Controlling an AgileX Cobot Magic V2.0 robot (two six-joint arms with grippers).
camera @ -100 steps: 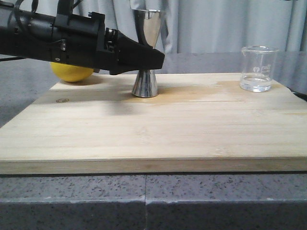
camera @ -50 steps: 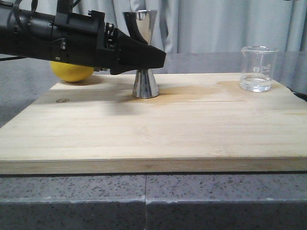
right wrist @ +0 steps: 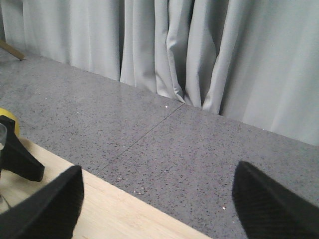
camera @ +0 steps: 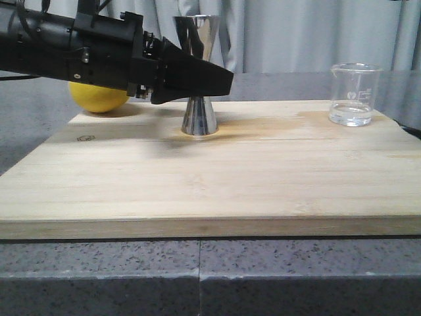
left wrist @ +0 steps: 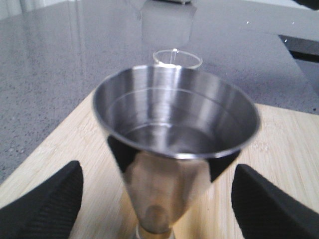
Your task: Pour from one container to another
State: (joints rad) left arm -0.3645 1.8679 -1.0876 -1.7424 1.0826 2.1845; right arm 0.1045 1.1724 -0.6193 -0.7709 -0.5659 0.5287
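Observation:
The steel jigger stands upright on the wooden board, left of the middle. My left gripper reaches in from the left at the level of its waist. In the left wrist view the jigger stands between the open left gripper, and both fingers are well clear of it. The glass beaker sits at the board's back right corner with a little clear liquid in it. It also shows behind the jigger as the beaker. My right gripper is open and holds nothing. It does not appear in the front view.
A yellow lemon lies at the board's back left corner, behind my left arm. Grey curtains hang behind the speckled grey counter. The board's edge shows under the right gripper.
My left gripper has opened around the jigger's waist. The jigger's upper cone has shifted slightly left. The beaker and lemon have not moved.

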